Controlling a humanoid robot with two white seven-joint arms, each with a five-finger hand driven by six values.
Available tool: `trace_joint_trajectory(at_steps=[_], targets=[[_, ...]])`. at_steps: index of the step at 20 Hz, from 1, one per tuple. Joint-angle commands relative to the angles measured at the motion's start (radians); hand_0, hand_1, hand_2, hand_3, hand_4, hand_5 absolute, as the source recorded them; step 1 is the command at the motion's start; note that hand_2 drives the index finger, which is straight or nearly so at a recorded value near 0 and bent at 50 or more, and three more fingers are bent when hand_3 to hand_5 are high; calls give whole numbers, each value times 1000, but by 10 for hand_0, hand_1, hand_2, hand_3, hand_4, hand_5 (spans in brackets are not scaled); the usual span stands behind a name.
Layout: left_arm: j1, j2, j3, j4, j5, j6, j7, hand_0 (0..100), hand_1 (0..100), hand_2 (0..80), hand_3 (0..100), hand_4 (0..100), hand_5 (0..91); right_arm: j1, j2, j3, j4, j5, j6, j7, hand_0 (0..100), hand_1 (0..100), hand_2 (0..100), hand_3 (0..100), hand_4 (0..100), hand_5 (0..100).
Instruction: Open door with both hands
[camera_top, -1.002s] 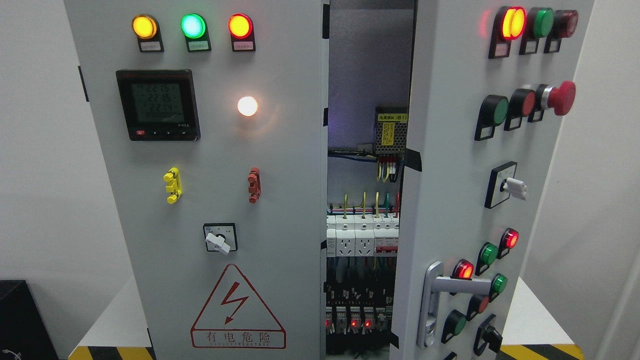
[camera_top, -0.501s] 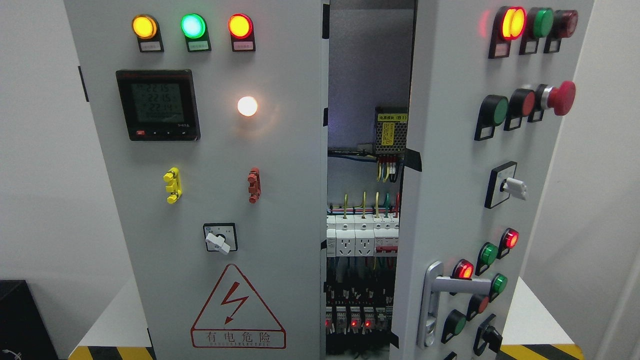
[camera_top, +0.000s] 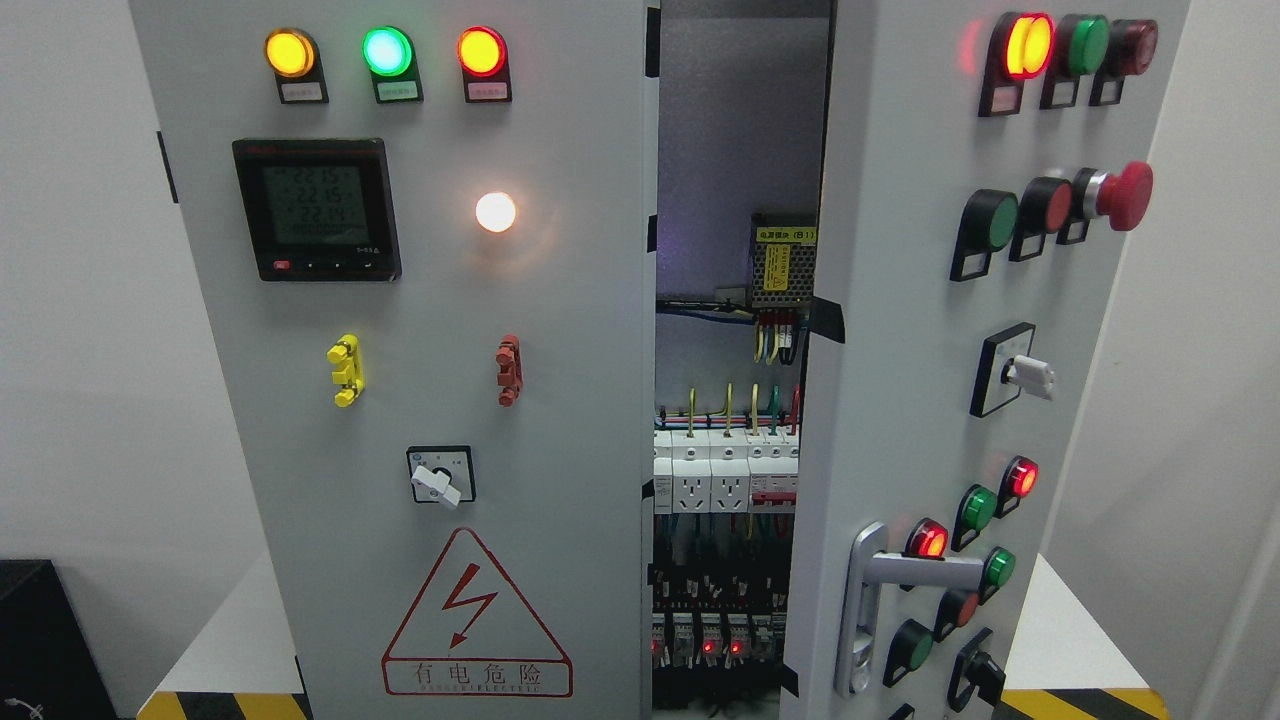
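Note:
A grey electrical cabinet fills the head view. Its right door (camera_top: 900, 400) stands swung partly outward, carrying indicator lamps, push buttons and a red mushroom button (camera_top: 1122, 195). A silver lever handle (camera_top: 875, 590) sits low on that door's near edge. The left door (camera_top: 420, 330) lies flat and closed, with three lit lamps, a digital meter (camera_top: 317, 208) and a warning triangle. Between the doors a gap (camera_top: 730, 400) shows breakers and wiring inside. Neither of my hands or arms appears in the picture.
The cabinet stands on a white platform (camera_top: 235, 640) with yellow-black hazard tape (camera_top: 1085, 703) along its front edge. A black box (camera_top: 45, 640) sits at the lower left. Pale walls flank both sides.

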Motion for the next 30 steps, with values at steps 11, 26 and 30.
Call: trace_joint_trajectory(at_steps=[11,26,30], targets=[[-194,987,332,-558,581,104,-608,0,0,0,0,0,0,1,0,0,0,0,1,2,0,0,0,0,0,0],[-1744,799,-1225,-1071,654,389,-519,0,0,0,0,0,0,1,0,0,0,0,-1,2,0,0,0,0,0,0],[-1860,555,-1403,-1063,634,377,-411,0,0,0,0,0,0,-1,0,0,0,0,1,3,0,0,0,0,0,0]])
